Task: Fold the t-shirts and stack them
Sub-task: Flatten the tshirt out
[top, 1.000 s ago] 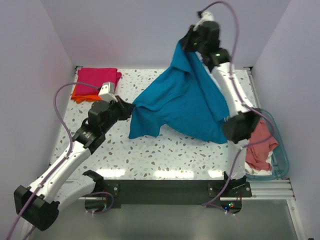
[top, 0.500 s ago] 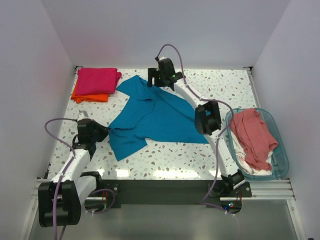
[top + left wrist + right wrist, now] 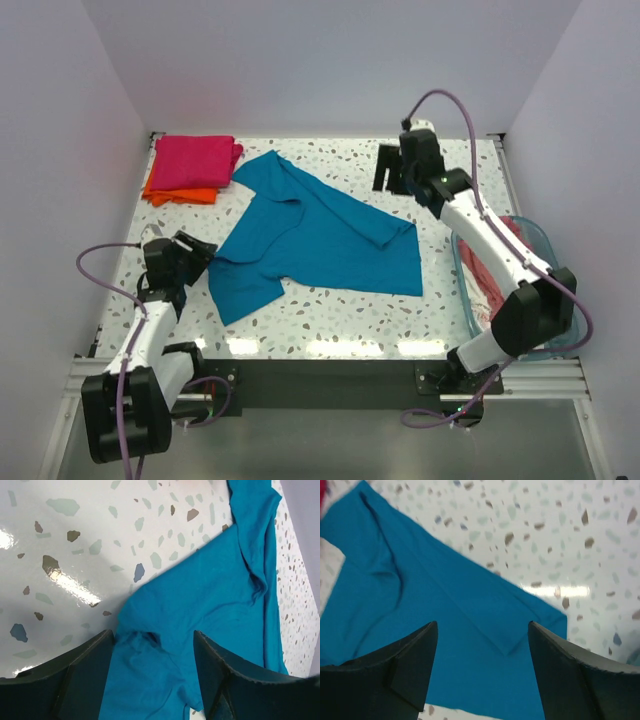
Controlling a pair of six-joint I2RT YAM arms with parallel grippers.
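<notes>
Right end effector [image 3: 390, 175] withdrawn, jaws apart, teal t-shirt [image 3: 320, 235] flat

The scene is being lit brightly and evenly from overhead. White glare is being thrown off the glossy speckled table [image 3: 75, 530] just beyond the jaws of the left gripper [image 3: 152, 636], and again ahead of those of the right gripper [image 3: 482, 626]. The right wrist view is being softened by blur. A thin shadow is being cast along the edge of the teal t-shirt [image 3: 210, 590] ahead of the left jaws.
</notes>
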